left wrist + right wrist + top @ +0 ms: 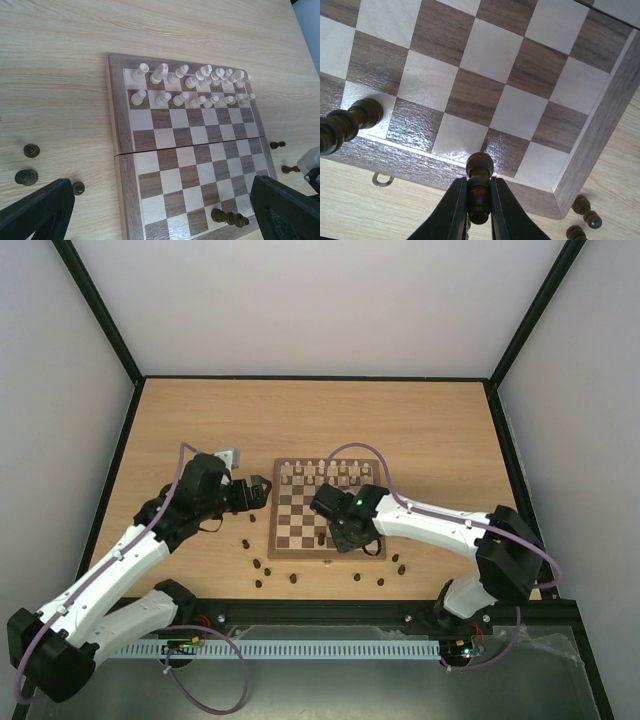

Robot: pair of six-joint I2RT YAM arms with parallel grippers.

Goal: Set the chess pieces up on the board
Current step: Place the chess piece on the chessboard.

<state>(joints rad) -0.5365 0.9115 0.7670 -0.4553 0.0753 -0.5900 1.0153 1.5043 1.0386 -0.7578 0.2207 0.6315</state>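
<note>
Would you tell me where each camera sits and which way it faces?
Top external: above and behind the robot, looking down on the table and board; left arm, right arm, left gripper and right gripper show.
Left wrist: raised, looking down across the board; its open fingers frame the bottom.
Right wrist: low over the board's near corner; its fingers clamp a dark piece.
All three share the board.

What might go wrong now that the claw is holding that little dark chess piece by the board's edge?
The right gripper pinches the dark piece by its narrow body, so it may tilt or topple when released. A second dark piece sits on the board close by; the fingers might knock it.
</note>
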